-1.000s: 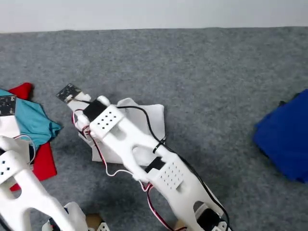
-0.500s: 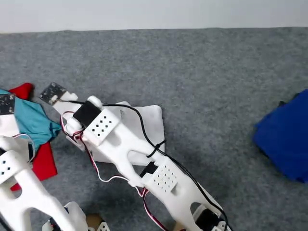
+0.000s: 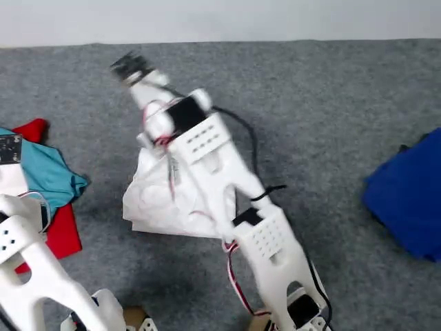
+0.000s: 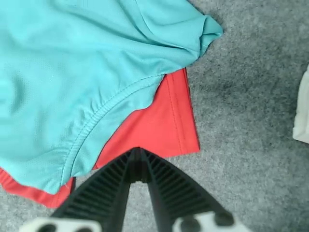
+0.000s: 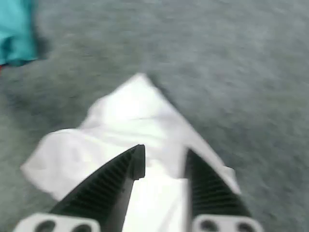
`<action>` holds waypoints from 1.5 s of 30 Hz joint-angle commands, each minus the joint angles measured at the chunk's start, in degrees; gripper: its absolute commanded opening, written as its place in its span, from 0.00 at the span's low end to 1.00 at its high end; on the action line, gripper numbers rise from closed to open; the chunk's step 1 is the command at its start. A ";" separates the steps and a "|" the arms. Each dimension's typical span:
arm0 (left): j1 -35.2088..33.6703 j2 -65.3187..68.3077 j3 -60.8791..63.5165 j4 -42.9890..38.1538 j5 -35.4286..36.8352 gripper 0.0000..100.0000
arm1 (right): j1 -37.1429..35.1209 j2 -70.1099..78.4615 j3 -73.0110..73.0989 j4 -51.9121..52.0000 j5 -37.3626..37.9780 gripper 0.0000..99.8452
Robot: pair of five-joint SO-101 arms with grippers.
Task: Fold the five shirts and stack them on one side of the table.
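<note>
A white shirt (image 3: 172, 200) lies bunched near the table's middle. My right gripper (image 3: 150, 141) is raised above it, partly open and closing. At the left edge a teal shirt (image 3: 48, 172) lies on a red shirt (image 3: 63, 231). My left gripper (image 4: 138, 159) is shut with nothing in it, over the edge of the red shirt (image 4: 149, 125) just below the teal shirt (image 4: 72, 63). A blue shirt (image 3: 410, 196) lies at the far right.
Grey carpet-like table surface (image 3: 310, 96) stretches bare at the back and between the white and blue shirts. The left arm's body (image 3: 27, 269) stands at the front left corner. An edge of the white shirt (image 4: 303, 116) also appears in the left wrist view.
The right arm has swung up and toward the back of the table, leaving the white shirt on the table. The left arm has stayed still.
</note>
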State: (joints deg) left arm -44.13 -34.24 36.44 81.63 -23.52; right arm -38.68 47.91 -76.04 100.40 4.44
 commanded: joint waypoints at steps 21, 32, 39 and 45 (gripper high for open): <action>10.02 -1.23 1.27 -9.49 4.84 0.00 | -0.66 -13.93 30.59 1.98 2.55 0.01; 9.32 -1.32 8.40 -13.71 4.84 0.00 | -4.00 -4.44 28.22 -14.11 5.10 0.01; 9.32 -1.32 8.40 -13.63 4.84 0.00 | -2.95 2.95 16.79 -22.02 10.64 0.01; 9.32 -1.32 8.48 -13.45 4.84 0.00 | -1.01 10.68 2.99 -27.47 10.64 0.01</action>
State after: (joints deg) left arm -34.55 -34.24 45.32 68.97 -19.12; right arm -41.14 57.93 -64.88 75.08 14.46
